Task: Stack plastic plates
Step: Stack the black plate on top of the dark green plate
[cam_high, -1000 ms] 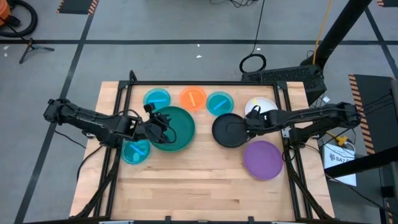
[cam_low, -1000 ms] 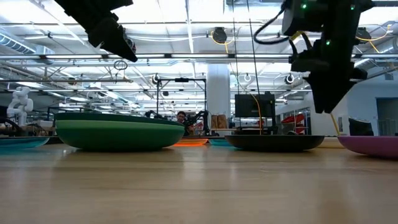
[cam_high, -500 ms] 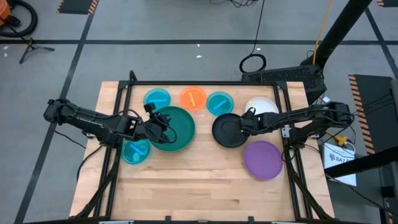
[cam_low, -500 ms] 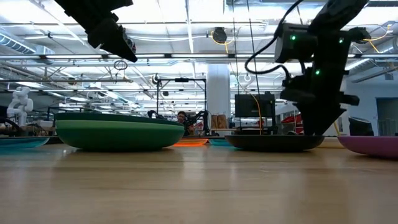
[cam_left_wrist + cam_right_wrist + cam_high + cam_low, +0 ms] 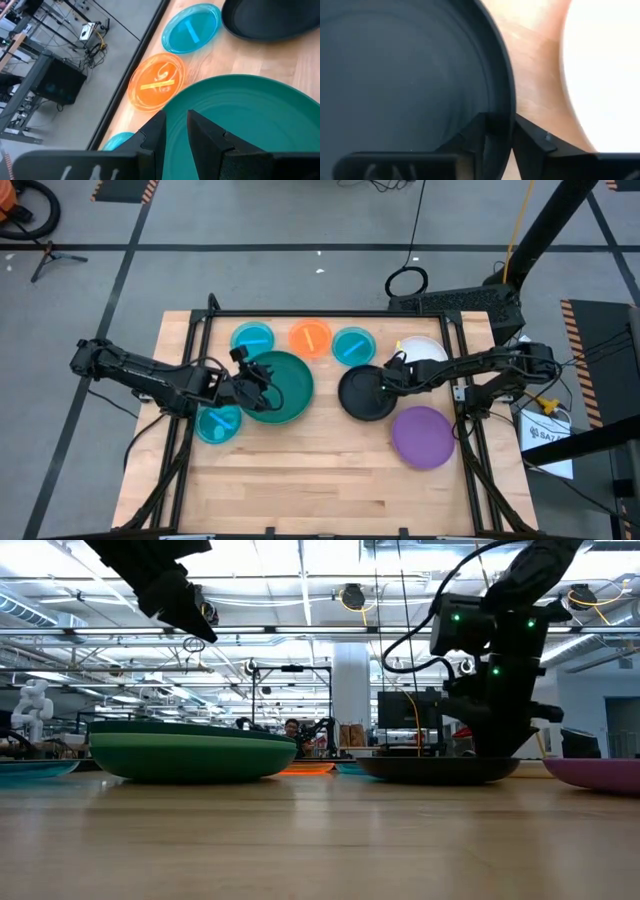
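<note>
Claw work first: our right claw point(image 5: 388, 383) has its two fingers on either side of the black plate's point(image 5: 362, 396) rim, one inside and one outside. They are still closing on that rim, at the edge nearest the white plate point(image 5: 425, 349). Our left claw point(image 5: 258, 383) hangs above the big green plate point(image 5: 285, 390), with its fingers point(image 5: 159, 131) close together and nothing between them.

We take the black plate as our landmark. It sits flat on the desk point(image 5: 320, 470). The green plate is well to one side of it. The purple plate point(image 5: 422, 436) lies just beside it, toward the front of the desk. The white plate is just behind it, near the right claw. Behind the black plate, a blue plate point(image 5: 352, 345) almost touches it. An orange plate point(image 5: 310, 337) and another blue plate point(image 5: 252, 337) sit farther along that back row. One more blue plate point(image 5: 219, 422) lies past the green one.

To do this step well, we think we should hold the rim firmly. Then we lift it straight up so it clears the other plates. The rim is thin and smooth, so it may slip or tip.

All the plates are round, shallow, shiny plastic. The small blue and orange ones let light through.
</note>
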Robot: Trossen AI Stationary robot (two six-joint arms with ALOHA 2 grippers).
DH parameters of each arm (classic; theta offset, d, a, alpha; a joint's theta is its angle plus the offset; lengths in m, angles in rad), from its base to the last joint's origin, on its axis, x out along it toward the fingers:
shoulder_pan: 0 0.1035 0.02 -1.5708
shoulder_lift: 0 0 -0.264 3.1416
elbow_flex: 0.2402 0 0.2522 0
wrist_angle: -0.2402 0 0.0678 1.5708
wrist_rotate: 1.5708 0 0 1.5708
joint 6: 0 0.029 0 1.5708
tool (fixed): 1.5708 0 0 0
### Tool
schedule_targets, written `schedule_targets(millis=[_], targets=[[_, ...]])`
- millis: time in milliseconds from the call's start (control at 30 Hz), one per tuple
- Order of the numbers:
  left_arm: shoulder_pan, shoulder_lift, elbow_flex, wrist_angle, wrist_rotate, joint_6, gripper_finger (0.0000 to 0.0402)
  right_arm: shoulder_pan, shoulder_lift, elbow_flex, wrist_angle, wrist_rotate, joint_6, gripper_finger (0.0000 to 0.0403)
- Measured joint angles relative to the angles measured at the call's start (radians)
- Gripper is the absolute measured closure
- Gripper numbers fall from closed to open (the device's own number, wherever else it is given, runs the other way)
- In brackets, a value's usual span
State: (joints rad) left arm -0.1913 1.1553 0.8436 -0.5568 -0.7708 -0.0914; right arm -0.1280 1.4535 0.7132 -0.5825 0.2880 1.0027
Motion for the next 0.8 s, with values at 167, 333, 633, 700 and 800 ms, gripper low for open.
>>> schedule_targets(millis=[167,333,633,700,800], targets=[[0.000,0.000,0.000,0.000,0.000,0.005,0.0316,0.000,-0.001,0.000,0.063,-0.002,-0.028,0.0369],[0.000,0.000,0.000,0.001,0.000,0.004,0.0316,0.000,-0.013,0.000,0.119,-0.004,-0.069,0.0395],[0.000,0.000,0.000,0.013,0.000,0.019,0.0316,0.000,-0.157,-0.002,0.212,-0.001,-0.126,0.0398],[0.000,0.000,0.000,0.012,0.000,0.028,0.0316,0.000,-0.174,-0.002,0.290,-0.001,-0.140,0.0398],[0.000,-0.012,-0.001,0.013,0.001,0.040,0.0316,0.000,-0.169,-0.002,0.422,-0.003,-0.184,0.0399]])
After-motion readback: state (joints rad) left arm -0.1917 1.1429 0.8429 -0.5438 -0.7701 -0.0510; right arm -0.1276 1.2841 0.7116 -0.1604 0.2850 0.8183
